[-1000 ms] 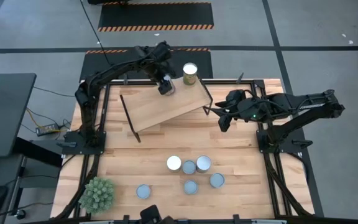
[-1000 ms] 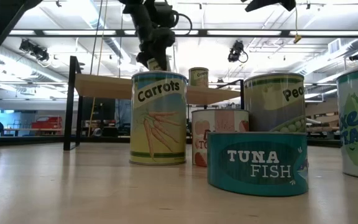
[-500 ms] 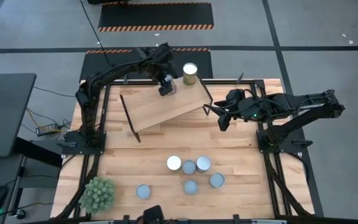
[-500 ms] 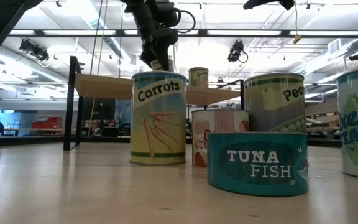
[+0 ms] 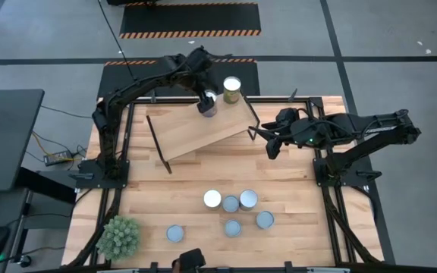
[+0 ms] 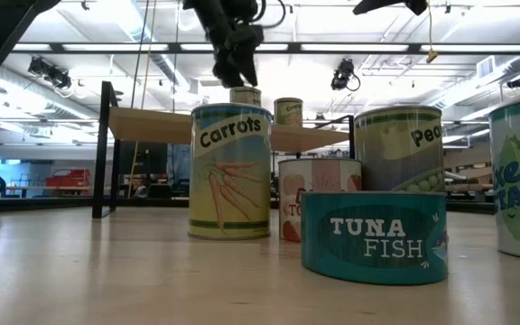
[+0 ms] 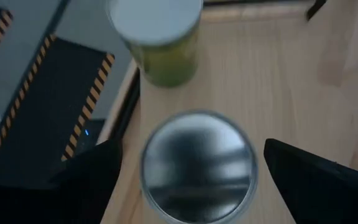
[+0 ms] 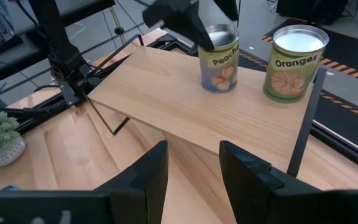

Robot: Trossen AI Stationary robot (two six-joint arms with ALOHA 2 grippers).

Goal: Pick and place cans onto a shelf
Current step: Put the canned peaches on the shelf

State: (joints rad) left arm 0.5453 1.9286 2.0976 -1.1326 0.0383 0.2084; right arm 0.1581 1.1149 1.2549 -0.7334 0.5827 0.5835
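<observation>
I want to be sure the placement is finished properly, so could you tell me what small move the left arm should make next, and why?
Probably lift the left gripper straight up and clear. Its fingers stand open on either side of the Peaches can, which stands upright on the shelf beside the Oranges can. A sideways pull could knock either can. Six cans wait on the table; the right gripper hovers by the shelf's end.

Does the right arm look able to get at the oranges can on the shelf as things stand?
Probably yes. The right gripper hangs just off the shelf end where the oranges can stands, and nothing lies between them. The left gripper is open over the peaches can beside it, so it crowds that side.
</observation>
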